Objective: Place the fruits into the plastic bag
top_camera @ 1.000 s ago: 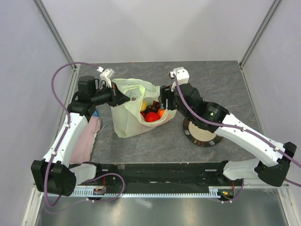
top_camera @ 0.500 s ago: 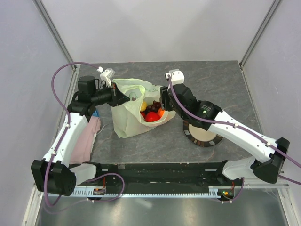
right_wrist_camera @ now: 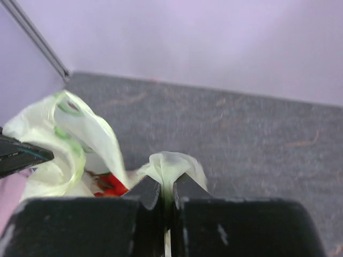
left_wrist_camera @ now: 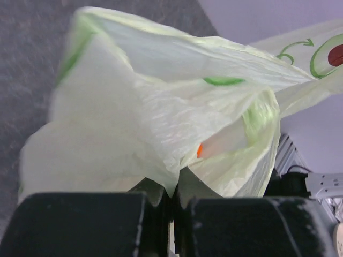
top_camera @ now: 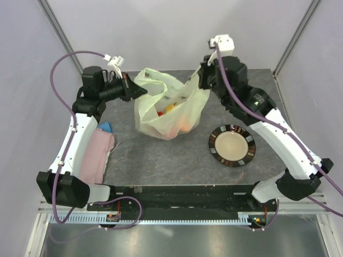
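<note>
The pale yellow-green plastic bag point(top_camera: 169, 110) hangs stretched between both arms above the grey table, its mouth facing up. Red, orange and yellow fruits point(top_camera: 171, 113) show through its thin wall and through the mouth; a red one point(right_wrist_camera: 110, 184) shows in the right wrist view. My left gripper point(top_camera: 135, 91) is shut on the bag's left edge point(left_wrist_camera: 171, 184). My right gripper point(top_camera: 202, 80) is shut on a pinched fold of the right edge point(right_wrist_camera: 169, 168). The bag point(left_wrist_camera: 161, 118) fills the left wrist view.
A dark-rimmed beige plate point(top_camera: 232, 145) lies on the table to the right of the bag, with nothing on it. A pink cloth point(top_camera: 96, 155) and a small blue thing point(top_camera: 105, 127) lie at the left edge, under the left arm.
My right gripper closed on the bag's right edge and rose toward the back. The left gripper lifted too. The bag went from slumped open on the table to hanging upright.
</note>
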Tool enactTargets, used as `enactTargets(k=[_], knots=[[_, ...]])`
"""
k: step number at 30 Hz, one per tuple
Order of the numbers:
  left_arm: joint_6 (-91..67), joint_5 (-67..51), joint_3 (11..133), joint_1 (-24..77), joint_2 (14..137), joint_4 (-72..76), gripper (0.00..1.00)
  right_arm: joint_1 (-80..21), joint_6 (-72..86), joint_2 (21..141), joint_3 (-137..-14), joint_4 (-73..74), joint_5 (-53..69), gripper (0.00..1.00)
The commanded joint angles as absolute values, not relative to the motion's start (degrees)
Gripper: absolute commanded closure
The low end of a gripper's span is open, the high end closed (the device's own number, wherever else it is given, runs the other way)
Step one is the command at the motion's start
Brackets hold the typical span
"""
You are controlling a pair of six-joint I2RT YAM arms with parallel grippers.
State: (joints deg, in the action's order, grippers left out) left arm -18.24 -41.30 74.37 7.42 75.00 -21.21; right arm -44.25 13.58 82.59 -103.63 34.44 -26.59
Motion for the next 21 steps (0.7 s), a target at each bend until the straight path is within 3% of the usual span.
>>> enactTargets(k=[1, 8, 18, 20, 21], knots=[[-23.9, -44.6, 82.7, 4.1, 76.5, -17.8, 0.99, -42.0, 8.4, 85.0, -114.5, 34.6, -25.7, 1.00], [-25.8, -51.3, 81.7, 1.9, 81.6, -14.7, 0.98, -37.6, 8.3, 86.4, -112.4, 35.1, -24.3, 1.00], [-27.2, -58.1, 72.8, 2.0, 85.2, -8.4, 0.98, -34.5, 11.5, 85.0, -99.3, 32.6, -21.5, 1.00], [-27.0, -58.5, 72.1, 2.0, 84.6, -7.0, 0.94, -34.5, 11.9, 85.1, -98.8, 32.3, -20.8, 1.00], [-26.9, -58.5, 71.6, 2.0, 83.7, -6.5, 0.83, -34.5, 12.1, 85.2, -98.7, 32.4, -20.4, 1.00]])
